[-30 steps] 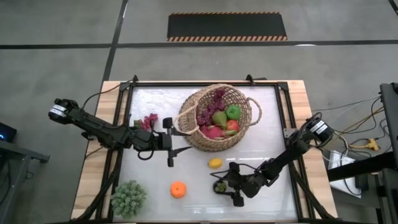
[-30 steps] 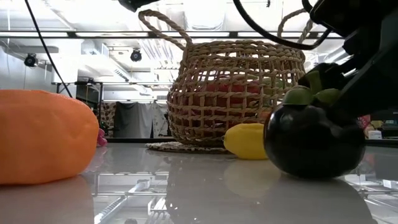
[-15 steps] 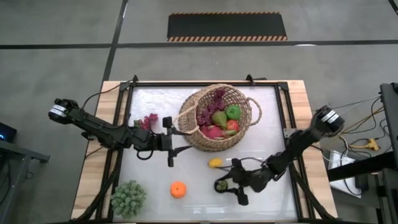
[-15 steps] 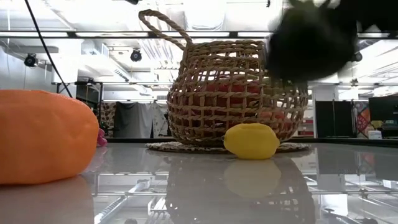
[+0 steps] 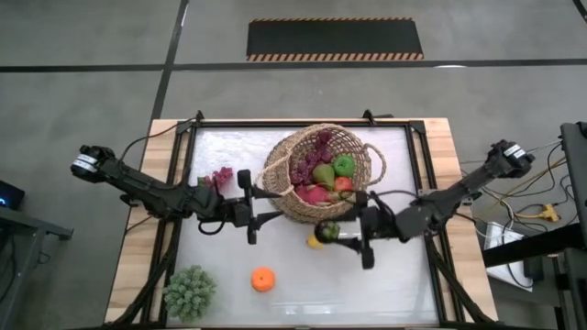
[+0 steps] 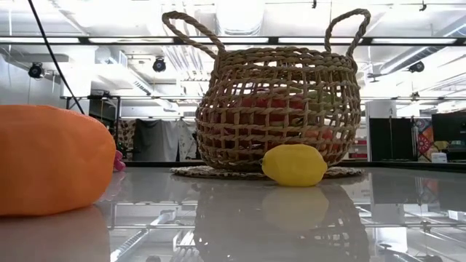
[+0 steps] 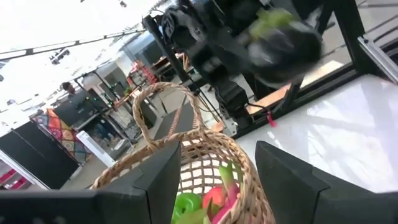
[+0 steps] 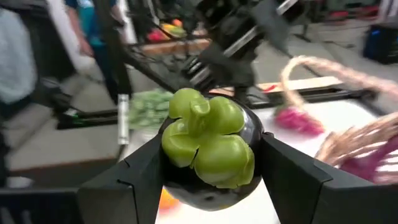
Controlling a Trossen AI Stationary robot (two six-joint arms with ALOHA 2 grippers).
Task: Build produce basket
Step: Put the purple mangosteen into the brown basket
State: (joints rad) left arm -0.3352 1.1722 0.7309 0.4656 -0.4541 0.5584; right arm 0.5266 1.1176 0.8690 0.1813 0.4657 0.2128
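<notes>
The tan wicker basket [image 5: 312,131] [image 6: 280,109] stands at the table's middle, toward the far edge. It holds green and red fruit and purple grapes. My right gripper [image 5: 332,233] is shut on a dark round fruit with a green leafy cap [image 5: 327,230], held just near of the basket. A yellow lemon [image 5: 315,244] [image 6: 293,164] rests on the table below it. My left gripper [image 5: 281,204] [image 7: 217,180] is open at the basket's left side, with the handle loop [image 7: 165,99] showing between its fingers. My right gripper pinches the dark fruit [image 8: 208,146] by its round sides between the two fingers [image 8: 140,180]. The fingers come about level from the table's right. The fruit is lifted clear of the table, its green cap turned toward the wrist camera. Whether my left gripper touches the basket, I cannot tell.
An orange [image 5: 263,279] [image 6: 51,160] lies near the table's near edge. A bushy green vegetable [image 5: 190,291] sits at the near left corner. A pink-purple grape bunch [image 5: 220,177] lies left of the basket. Bare table shows right of the basket.
My right gripper has lifted the dark fruit off the table and carried it toward the far edge, up to the basket's near side above the lemon. The fruit has left the low view.
</notes>
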